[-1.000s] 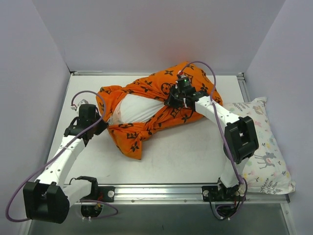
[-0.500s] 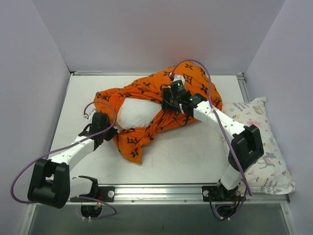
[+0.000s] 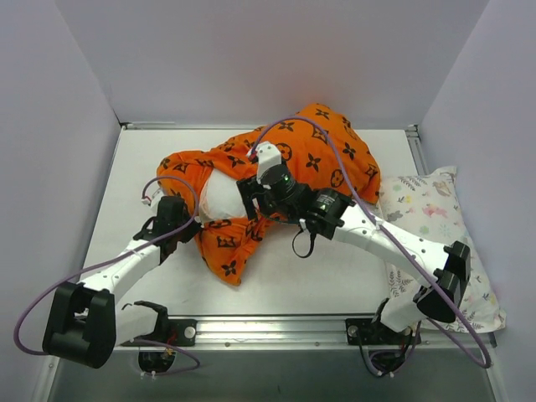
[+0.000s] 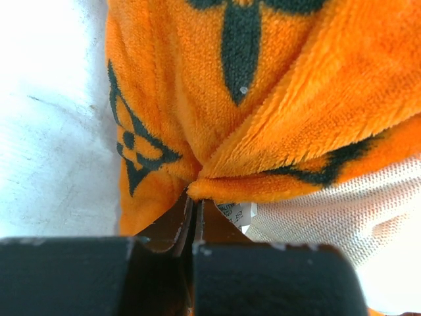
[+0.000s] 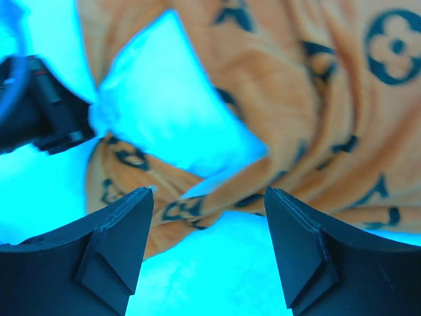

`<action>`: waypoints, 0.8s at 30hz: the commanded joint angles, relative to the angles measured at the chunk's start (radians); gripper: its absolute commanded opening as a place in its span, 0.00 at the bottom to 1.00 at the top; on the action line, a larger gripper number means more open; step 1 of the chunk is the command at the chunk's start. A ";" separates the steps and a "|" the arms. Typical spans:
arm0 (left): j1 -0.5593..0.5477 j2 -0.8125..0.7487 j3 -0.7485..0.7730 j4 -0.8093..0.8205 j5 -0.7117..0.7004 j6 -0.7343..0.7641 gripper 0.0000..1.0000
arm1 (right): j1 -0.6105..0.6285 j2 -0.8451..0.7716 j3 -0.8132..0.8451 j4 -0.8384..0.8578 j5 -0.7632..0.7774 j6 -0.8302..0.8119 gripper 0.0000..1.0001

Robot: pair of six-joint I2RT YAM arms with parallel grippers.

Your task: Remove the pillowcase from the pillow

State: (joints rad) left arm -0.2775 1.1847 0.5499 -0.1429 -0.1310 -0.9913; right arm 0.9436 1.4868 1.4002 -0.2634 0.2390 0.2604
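Pillowcase [image 3: 314, 155], bright orange with black flower and star motifs, lies bunched across the middle of the white surface [image 3: 335, 276]. It is wrapped round most of the pillow [image 3: 219, 197], whose plain white end shows through the opening on the left side. The left gripper [image 3: 178, 219] sits at the near edge of that opening, its jaws clamped together on a fold of the orange fabric. The right gripper [image 3: 249, 198] hangs over the bare white patch with its jaws apart, gripping nothing. Its arm crosses the front of the bundle and hides part of it from above. A second pillow [image 3: 435, 243], printed with pastel animals and plants, lies along the right edge, close beside the orange cloth. A small white label [image 4: 235, 212] peeks out beside the clamped fold; its print is too small to read.
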 commanded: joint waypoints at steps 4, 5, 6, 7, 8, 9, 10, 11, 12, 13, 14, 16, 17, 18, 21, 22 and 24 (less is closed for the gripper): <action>-0.019 -0.010 -0.047 -0.118 0.021 0.013 0.00 | 0.139 0.067 0.080 0.090 0.002 -0.131 0.69; -0.019 -0.013 -0.050 -0.116 0.022 0.013 0.00 | 0.138 0.126 0.097 0.090 -0.009 -0.138 0.70; -0.020 -0.014 -0.053 -0.118 0.022 0.013 0.00 | 0.133 0.162 0.117 0.087 -0.006 -0.145 0.72; -0.019 -0.017 -0.054 -0.118 0.024 0.010 0.00 | 0.127 0.196 0.162 0.069 0.012 -0.145 0.73; -0.020 -0.022 -0.062 -0.118 0.025 0.010 0.00 | 0.101 0.263 0.184 0.056 0.013 -0.141 0.75; -0.020 -0.033 -0.067 -0.119 0.025 0.008 0.00 | 0.086 0.295 0.210 0.037 0.014 -0.126 0.79; -0.020 -0.037 -0.068 -0.119 0.024 0.006 0.00 | 0.072 0.325 0.244 0.000 0.011 -0.119 0.82; -0.020 -0.043 -0.073 -0.119 0.024 0.006 0.00 | 0.048 0.367 0.255 -0.011 -0.013 -0.119 0.85; -0.020 -0.054 -0.076 -0.121 0.022 0.006 0.00 | 0.040 0.389 0.263 -0.035 -0.020 -0.119 0.89; -0.020 -0.059 -0.076 -0.126 0.019 0.008 0.00 | 0.034 0.407 0.272 -0.054 -0.014 -0.121 0.91; -0.019 -0.063 -0.076 -0.130 0.016 0.010 0.00 | 0.031 0.437 0.282 -0.069 0.011 -0.119 0.93; -0.020 -0.076 -0.073 -0.132 0.018 0.010 0.00 | 0.021 0.452 0.273 -0.082 -0.001 -0.109 1.00; -0.020 -0.077 -0.073 -0.132 0.021 0.010 0.00 | 0.017 0.475 0.282 -0.089 -0.032 -0.099 1.00; -0.020 -0.079 -0.070 -0.132 0.025 0.008 0.00 | 0.008 0.490 0.292 -0.115 -0.052 -0.095 1.00; -0.023 -0.083 -0.067 -0.127 0.033 0.010 0.00 | 0.014 0.529 0.306 -0.129 -0.092 -0.095 1.00; -0.025 -0.086 -0.068 -0.126 0.033 0.011 0.00 | 0.017 0.539 0.312 -0.131 -0.104 -0.095 1.00; -0.028 -0.100 -0.068 -0.119 0.036 0.013 0.00 | 0.012 0.596 0.354 -0.145 -0.121 -0.089 0.97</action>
State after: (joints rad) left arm -0.2886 1.0927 0.5106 -0.1493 -0.1307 -0.9916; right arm 0.9562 2.0037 1.7126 -0.3225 0.1722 0.1570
